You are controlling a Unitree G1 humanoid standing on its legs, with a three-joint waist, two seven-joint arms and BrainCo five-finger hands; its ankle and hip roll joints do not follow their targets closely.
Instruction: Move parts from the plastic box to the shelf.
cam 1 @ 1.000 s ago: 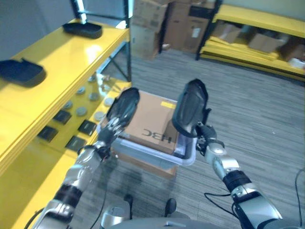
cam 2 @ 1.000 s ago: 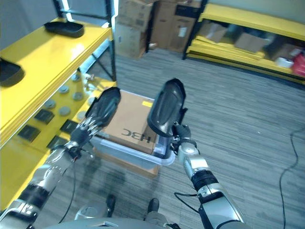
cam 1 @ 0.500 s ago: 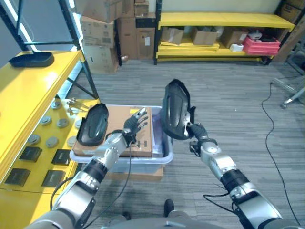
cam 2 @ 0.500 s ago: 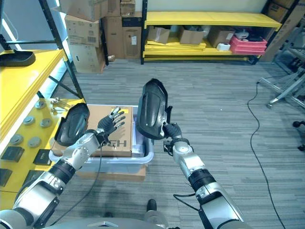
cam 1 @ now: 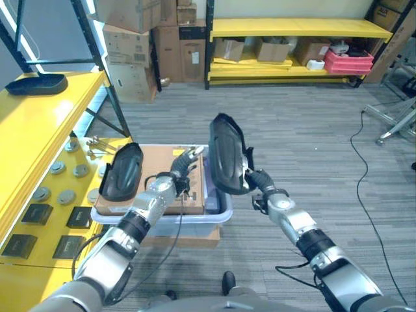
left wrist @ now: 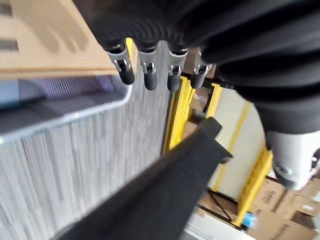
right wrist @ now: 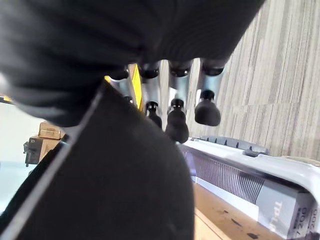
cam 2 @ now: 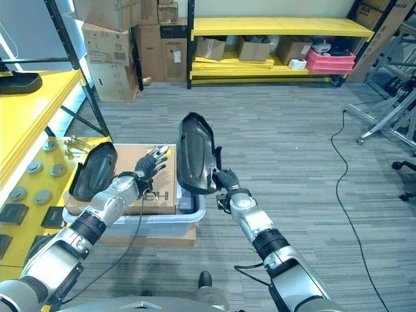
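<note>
The clear plastic box [cam 1: 220, 212] sits on the floor in front of me with a brown cardboard carton [cam 1: 192, 195] inside it. My left hand [cam 1: 164, 186] hovers over the carton. A black tray-shaped part [cam 1: 122, 172] lies at the box's left end, clear of the hand's straight fingers. My right hand [cam 1: 261, 182] is shut on a second, larger black part [cam 1: 227, 155], which it holds upright above the box's right end, with its fingers [right wrist: 177, 121] curled over the edge. The yellow shelf [cam 1: 45, 120] runs along my left.
One black part [cam 1: 36, 84] lies on the shelf's top board. Round discs [cam 1: 57, 168] and black square pieces [cam 1: 38, 213] lie on its lower board. Under the plastic box is a flat carton [cam 1: 188, 238]. Stacked cartons [cam 1: 133, 39] and a far yellow rack [cam 1: 292, 29] stand behind.
My view has swung from the shelf toward the open aisle. Only the right hand still carries its part. The right hand's part has drifted slightly left over the box.
</note>
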